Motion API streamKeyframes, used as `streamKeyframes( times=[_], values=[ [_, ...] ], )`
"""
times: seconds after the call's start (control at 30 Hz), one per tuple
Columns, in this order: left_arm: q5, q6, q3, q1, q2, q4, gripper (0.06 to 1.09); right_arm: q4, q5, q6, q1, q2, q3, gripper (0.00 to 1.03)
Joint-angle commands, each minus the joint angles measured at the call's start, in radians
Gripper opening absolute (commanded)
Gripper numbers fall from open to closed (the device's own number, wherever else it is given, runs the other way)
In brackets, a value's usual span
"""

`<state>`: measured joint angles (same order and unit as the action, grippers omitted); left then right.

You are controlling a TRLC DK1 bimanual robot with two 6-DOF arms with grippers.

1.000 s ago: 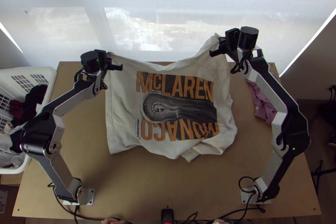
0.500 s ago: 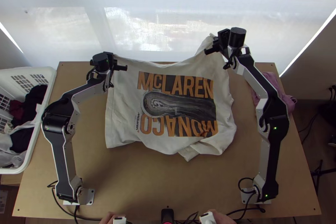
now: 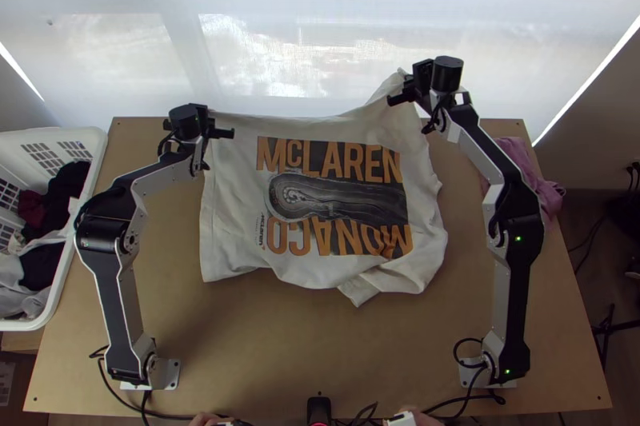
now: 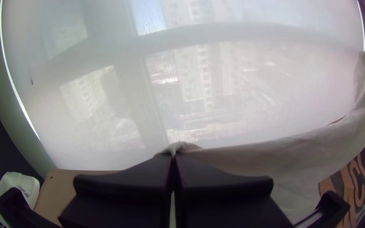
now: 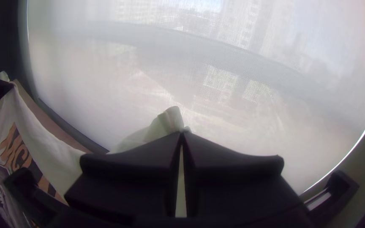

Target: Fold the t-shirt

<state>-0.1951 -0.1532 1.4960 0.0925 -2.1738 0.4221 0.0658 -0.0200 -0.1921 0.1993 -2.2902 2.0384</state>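
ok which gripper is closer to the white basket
Left. The left gripper holds the t-shirt on the side toward the basket; the right gripper holds it on the opposite side, beyond the print.

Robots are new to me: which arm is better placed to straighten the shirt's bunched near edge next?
Probably the right: the bunched edge lies nearer its base. Its end effector pinches the shirt's far side, though, and must release first.
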Motion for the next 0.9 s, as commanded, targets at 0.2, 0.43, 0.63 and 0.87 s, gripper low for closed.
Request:
streamKeyframes(
  times=[0.2, 0.43, 0.63, 0.87],
  values=[
    [0.005, 0.020, -0.117, 0.015, 0.098, 0.000, 0.09, -0.003, -0.001, 0.045, 0.005, 0.179, -0.238, 0.02],
    [0.005, 0.044, -0.189, 0.039, 0.166, 0.004, 0.09, -0.006, -0.001, 0.071, 0.006, 0.294, -0.399, 0.02],
    [0.005, 0.044, -0.223, 0.038, 0.209, 0.004, 0.09, -0.008, -0.003, 0.086, 0.003, 0.391, -0.486, 0.02],
    [0.005, 0.053, -0.306, 0.036, 0.290, 0.003, 0.09, -0.012, -0.003, 0.091, 0.003, 0.506, -0.606, 0.02]
  ],
)
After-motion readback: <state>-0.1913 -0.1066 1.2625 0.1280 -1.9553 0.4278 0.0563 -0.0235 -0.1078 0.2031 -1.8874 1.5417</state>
